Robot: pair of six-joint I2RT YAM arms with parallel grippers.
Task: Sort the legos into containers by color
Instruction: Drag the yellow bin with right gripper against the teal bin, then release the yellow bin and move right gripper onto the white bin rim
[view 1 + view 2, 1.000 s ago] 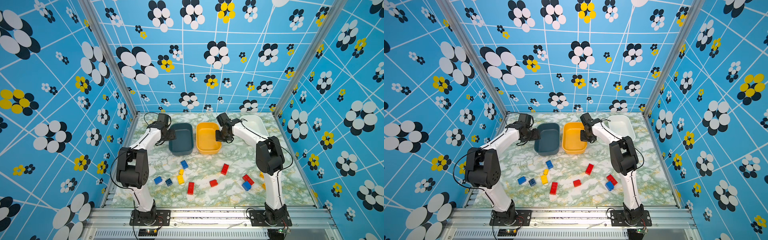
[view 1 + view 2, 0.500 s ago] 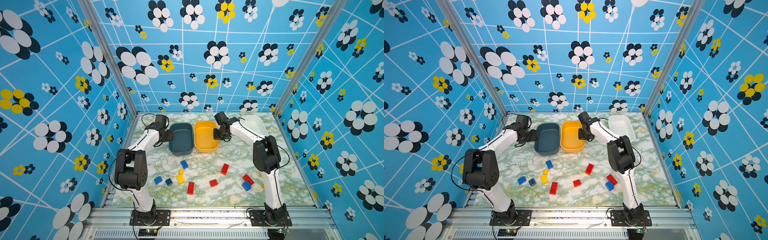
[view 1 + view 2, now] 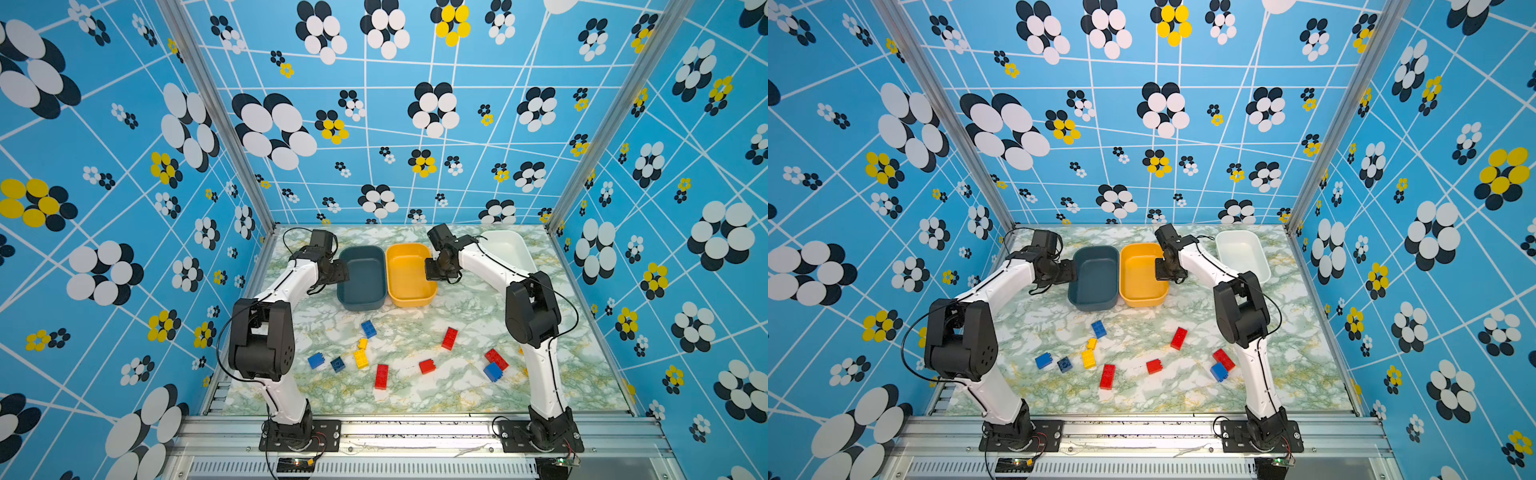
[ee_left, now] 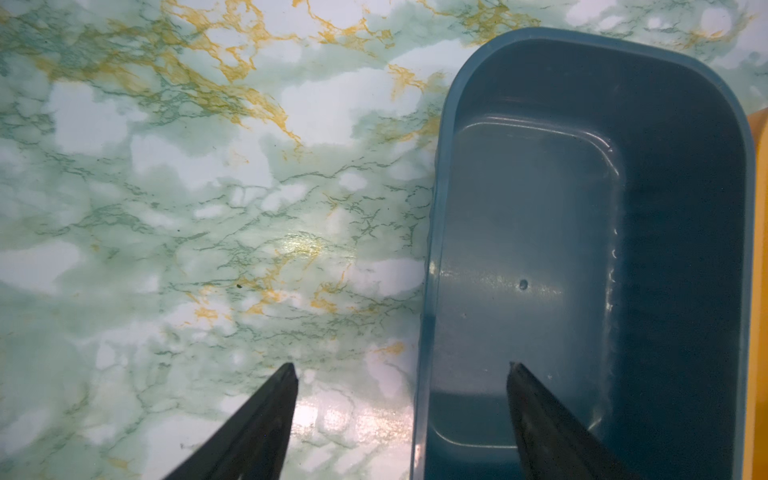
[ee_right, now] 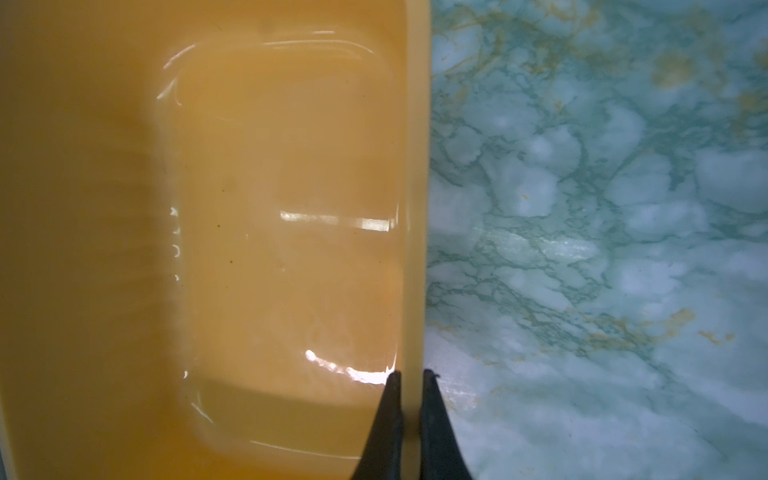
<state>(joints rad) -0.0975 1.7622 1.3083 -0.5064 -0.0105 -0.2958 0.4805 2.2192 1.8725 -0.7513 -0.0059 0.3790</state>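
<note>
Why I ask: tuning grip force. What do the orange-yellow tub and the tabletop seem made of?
Orange-yellow tub: likely moulded plastic, glossy; sharp light streaks, rounded corners, thin rim. Tabletop: marble-patterned in green and gold, smooth with soft sheen; perhaps printed film or laminate, but stone cannot be ruled out.

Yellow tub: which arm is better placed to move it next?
Probably the right: the right hand is shut on the rim of the yellow tub, while the left hand is open, straddling a wall of the teal tub.
</note>
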